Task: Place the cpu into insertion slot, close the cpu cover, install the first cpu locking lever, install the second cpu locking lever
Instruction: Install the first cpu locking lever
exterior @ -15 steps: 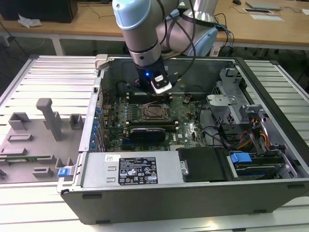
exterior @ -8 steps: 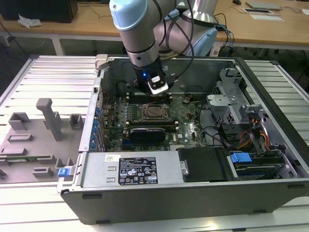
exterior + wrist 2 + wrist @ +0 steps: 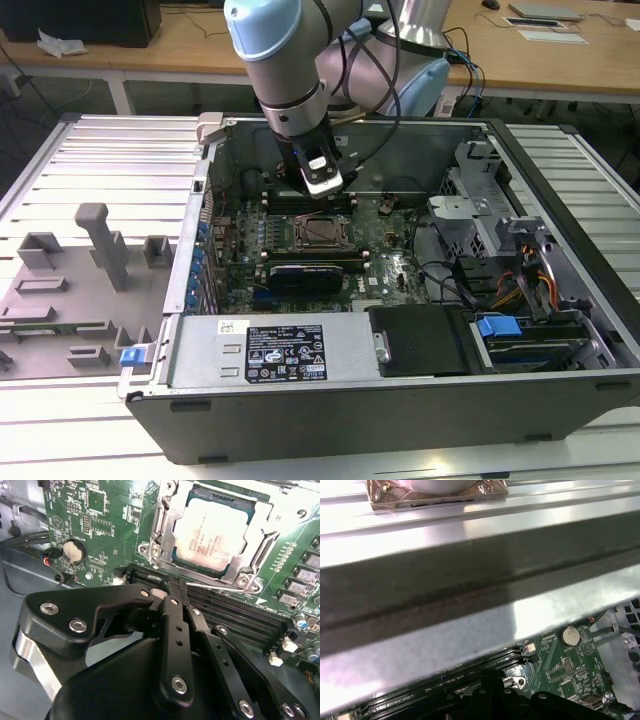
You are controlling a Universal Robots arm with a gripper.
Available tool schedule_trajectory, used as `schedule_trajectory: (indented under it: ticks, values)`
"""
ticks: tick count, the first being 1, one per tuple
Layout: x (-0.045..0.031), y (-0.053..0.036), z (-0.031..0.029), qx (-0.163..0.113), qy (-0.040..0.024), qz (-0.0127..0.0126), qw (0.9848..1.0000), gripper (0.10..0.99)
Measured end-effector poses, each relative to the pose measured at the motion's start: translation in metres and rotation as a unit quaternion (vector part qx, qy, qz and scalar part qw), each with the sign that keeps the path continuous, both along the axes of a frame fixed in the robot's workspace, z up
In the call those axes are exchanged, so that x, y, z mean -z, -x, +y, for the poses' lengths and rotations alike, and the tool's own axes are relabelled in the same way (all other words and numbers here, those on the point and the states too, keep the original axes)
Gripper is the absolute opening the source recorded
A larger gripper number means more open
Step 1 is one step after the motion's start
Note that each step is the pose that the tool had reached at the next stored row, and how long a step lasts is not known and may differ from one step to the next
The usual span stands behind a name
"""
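In the exterior view an open computer case (image 3: 400,400) lies on a slatted metal table (image 3: 90,160), its near wall carrying a labelled power supply (image 3: 285,352). Beyond that, on the green motherboard (image 3: 390,262), sits the insertion slot (image 3: 322,233), with black memory slots (image 3: 312,272) just on its near side. In the second wrist view the cpu (image 3: 214,535) lies seated in the slot, silvery top up, and the cpu cover (image 3: 167,527) is folded down around it as a metal frame. A thin locking lever (image 3: 220,587) runs along one edge of the frame. The gripper (image 3: 170,587) hovers just beside the socket, over the long black memory slots (image 3: 235,612), its black fingers (image 3: 176,625) drawn narrowly together with nothing between them. Farther back, the arm (image 3: 285,70) comes down over the case's far wall.
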State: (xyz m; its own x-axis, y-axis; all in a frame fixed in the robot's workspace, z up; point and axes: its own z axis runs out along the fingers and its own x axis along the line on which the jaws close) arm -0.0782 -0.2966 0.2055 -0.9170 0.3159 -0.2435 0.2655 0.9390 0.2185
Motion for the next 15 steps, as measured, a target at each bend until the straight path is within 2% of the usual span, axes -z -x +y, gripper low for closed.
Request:
schedule_trajectory:
  ticks: [6,15]
  values:
    - [0.0021,0.0005,0.0025,0.018,0.0001,0.0,0.9998,0.106]
    - [0.0093,0.0005,0.0025,0.023,0.0005,0.0001,0.9997,0.106]
